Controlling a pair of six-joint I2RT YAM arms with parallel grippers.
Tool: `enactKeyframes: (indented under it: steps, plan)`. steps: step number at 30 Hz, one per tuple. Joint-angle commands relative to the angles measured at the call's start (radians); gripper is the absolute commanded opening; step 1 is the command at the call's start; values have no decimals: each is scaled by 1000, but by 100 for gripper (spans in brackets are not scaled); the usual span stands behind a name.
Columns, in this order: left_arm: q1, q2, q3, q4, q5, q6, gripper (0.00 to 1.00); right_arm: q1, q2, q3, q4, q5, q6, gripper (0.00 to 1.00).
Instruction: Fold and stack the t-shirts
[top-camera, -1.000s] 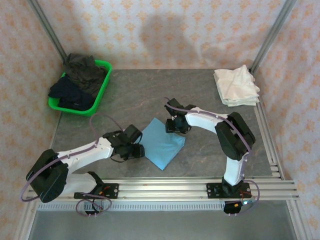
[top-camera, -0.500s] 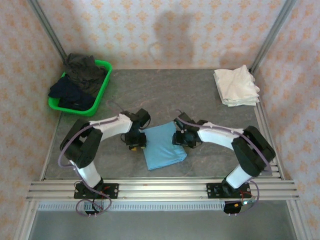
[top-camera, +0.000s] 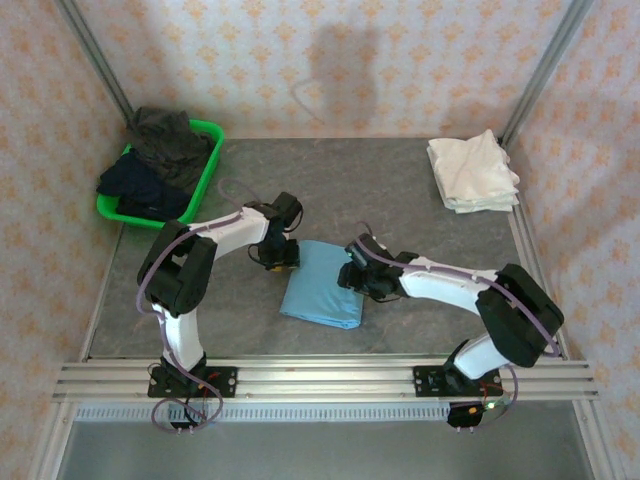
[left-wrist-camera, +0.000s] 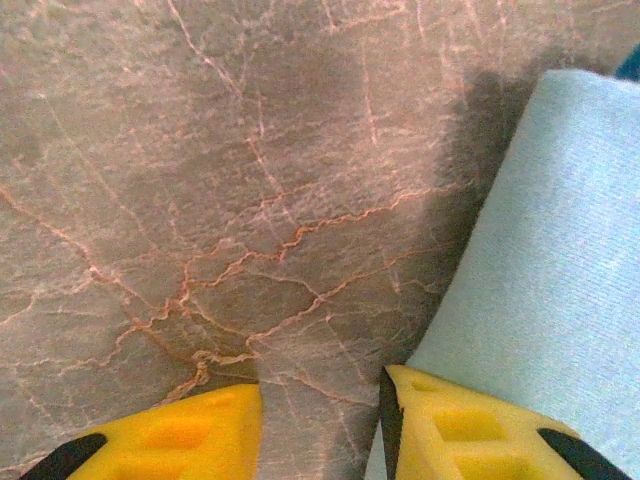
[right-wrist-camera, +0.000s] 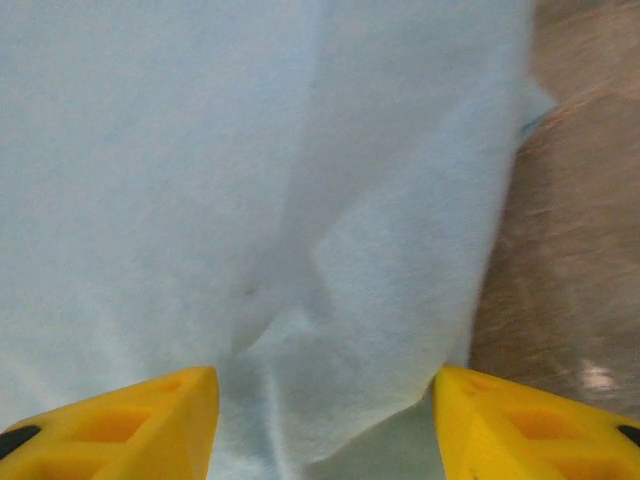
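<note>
Sky-blue tee (top-camera: 320, 295) folded on table (top-camera: 400, 190), L tool (left-wrist-camera: 320, 405) & R tool (right-wrist-camera: 325, 405) both spread

Sky-blue t-shirt (top-camera: 322, 285), cream-white t-shirts (top-camera: 473, 172), green basket (top-camera: 207, 170) of charcoal and navy clothes (top-camera: 160, 150), grey table (top-camera: 400, 190) veined rust-pink like marble, peach wallpaper (top-camera: 400, 60) with orange motifs, my left fingers (left-wrist-camera: 170, 430) and right fingers (right-wrist-camera: 120, 420) yellow with black trim, my arms (top-camera: 440, 285) white and black
</note>
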Motion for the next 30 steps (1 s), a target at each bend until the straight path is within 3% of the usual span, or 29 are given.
enactKeyframes:
  steps: [1, 4, 9, 20, 25, 30]
  plan:
    - [11, 20, -4, 140, -28, 14, 37, 8, 16, 39, -139, 174, 41, 60]
    - [11, 21, -17, 145, -34, 15, 37, 16, 20, 51, -187, 224, 55, 64]
    - [13, 23, -15, 130, -49, 23, 37, 37, 100, 77, -57, 73, 61, 64]
    - [17, 56, 10, 127, -42, 32, 37, 145, 282, 306, -323, 208, 102, 52]
    - [27, 61, 4, 128, -43, 37, 36, 147, 311, 295, -298, 188, 115, 53]
    - [33, 60, -2, 122, -43, 42, 36, 150, 308, 280, -288, 187, 131, 48]
